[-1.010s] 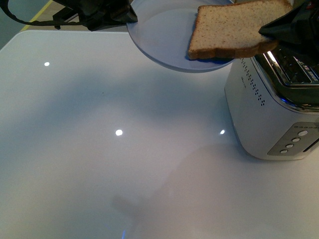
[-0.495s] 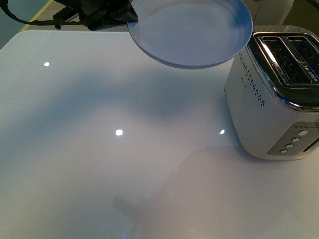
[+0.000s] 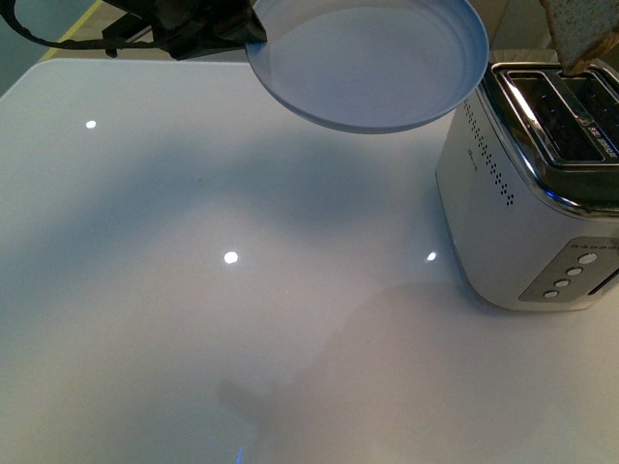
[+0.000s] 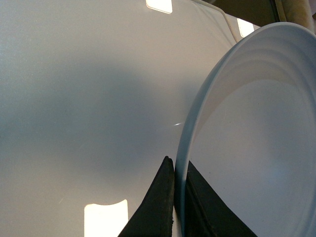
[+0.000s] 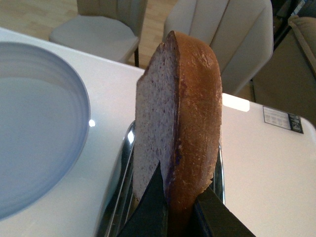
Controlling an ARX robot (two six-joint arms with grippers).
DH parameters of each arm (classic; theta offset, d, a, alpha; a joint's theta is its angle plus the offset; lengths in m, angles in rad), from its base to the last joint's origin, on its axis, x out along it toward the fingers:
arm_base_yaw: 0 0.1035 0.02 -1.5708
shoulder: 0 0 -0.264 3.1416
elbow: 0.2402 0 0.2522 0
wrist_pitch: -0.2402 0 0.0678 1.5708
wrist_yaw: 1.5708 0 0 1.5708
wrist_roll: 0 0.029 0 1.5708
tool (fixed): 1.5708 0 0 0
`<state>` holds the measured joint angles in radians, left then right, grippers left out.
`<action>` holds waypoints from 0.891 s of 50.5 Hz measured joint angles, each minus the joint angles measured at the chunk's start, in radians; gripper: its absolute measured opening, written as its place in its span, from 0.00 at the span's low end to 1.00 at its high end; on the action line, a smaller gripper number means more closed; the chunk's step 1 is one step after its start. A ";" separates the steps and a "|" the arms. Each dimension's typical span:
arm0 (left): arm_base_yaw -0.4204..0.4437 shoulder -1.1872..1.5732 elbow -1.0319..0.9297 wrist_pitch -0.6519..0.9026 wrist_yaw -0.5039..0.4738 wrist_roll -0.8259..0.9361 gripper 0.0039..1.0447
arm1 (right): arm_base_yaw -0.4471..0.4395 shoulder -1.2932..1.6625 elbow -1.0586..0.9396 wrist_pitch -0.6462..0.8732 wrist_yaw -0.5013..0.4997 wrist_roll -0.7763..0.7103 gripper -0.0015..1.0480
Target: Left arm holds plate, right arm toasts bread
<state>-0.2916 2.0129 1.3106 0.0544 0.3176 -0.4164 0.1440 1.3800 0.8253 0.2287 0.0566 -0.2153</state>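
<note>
Gripping bread (image 5: 187, 123), right claw (image 5: 183, 181) half-cropped.

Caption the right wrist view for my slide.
Right tool holds the bread upright over the toaster, the bare plate alongside.

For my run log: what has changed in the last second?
The bread left the plate: the right gripper lifted it, turned it upright, and now holds it above the toaster. The left gripper, shut on the plate's rim, kept it in place; the toaster did not move.
</note>
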 joint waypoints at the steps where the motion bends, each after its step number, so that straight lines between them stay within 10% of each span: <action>1: 0.000 0.000 0.000 0.000 0.000 0.000 0.02 | 0.000 0.000 0.000 -0.005 0.002 -0.011 0.03; 45: 0.000 -0.001 0.000 0.000 0.000 0.000 0.02 | 0.034 0.080 0.042 -0.142 0.107 -0.003 0.03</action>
<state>-0.2916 2.0121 1.3106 0.0544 0.3176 -0.4164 0.1776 1.4605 0.8669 0.0864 0.1638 -0.2188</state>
